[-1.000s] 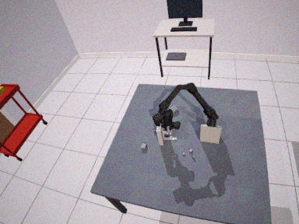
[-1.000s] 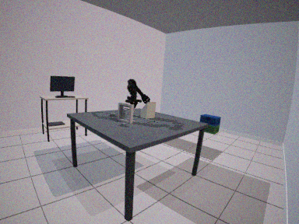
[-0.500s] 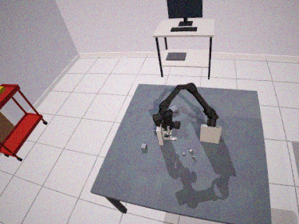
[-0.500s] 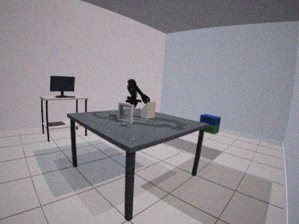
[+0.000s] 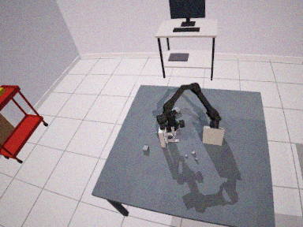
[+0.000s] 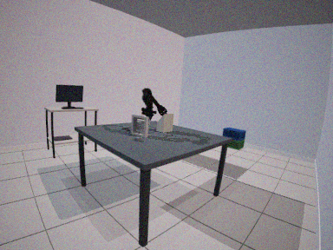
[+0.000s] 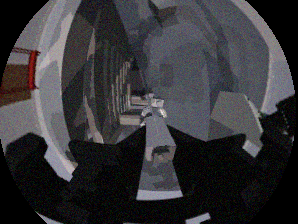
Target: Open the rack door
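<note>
The rack [image 5: 162, 139] [image 6: 133, 126] stands upright on the table as a small pale frame; its row of slats [image 7: 121, 90] shows left of centre in the wrist view. The door's handle [image 7: 159, 135] is a grey upright bar at the centre of the wrist view, with the black fingers close on both sides. My gripper [image 5: 170, 129] [image 7: 154, 128] is shut on the handle, at the rack's upper part. In the top and exterior views the arm hides the handle. How far the handle is turned and the door's exact angle cannot be told.
A cream block [image 5: 213, 135] [image 6: 166, 123] [image 7: 234, 113] stands at the arm's base, right of the rack. A small grey cube [image 5: 146, 148] lies left of the rack. Small pale pieces [image 5: 193, 153] lie on the table [image 5: 130, 173] [image 6: 108, 141] in front.
</note>
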`<state>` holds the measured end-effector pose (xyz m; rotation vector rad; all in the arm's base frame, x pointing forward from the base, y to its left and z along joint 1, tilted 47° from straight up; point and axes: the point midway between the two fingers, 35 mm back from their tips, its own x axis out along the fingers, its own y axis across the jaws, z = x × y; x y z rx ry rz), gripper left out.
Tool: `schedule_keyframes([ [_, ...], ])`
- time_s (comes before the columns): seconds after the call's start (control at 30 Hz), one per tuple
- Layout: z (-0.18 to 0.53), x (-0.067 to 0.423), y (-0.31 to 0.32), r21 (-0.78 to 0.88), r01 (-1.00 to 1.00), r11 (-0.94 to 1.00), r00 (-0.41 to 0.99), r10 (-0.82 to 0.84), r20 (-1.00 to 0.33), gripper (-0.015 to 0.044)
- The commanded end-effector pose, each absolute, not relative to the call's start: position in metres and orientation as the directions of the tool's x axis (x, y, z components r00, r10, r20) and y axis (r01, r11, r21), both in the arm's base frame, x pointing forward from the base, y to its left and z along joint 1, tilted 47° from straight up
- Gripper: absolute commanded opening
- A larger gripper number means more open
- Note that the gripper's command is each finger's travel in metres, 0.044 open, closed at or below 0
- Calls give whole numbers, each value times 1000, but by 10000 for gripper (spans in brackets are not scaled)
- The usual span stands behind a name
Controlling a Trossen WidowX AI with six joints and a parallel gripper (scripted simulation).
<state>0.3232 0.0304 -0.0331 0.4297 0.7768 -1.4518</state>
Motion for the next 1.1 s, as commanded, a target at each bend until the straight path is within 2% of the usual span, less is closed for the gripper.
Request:
schedule_keyframes([
  [0.0, -31, 320, 28, -255, 951, 177, -52, -719, -694, 15],
  [1.07, 7, 273, -7, -599, 599, 531, -54, -720, -692, 15],
])
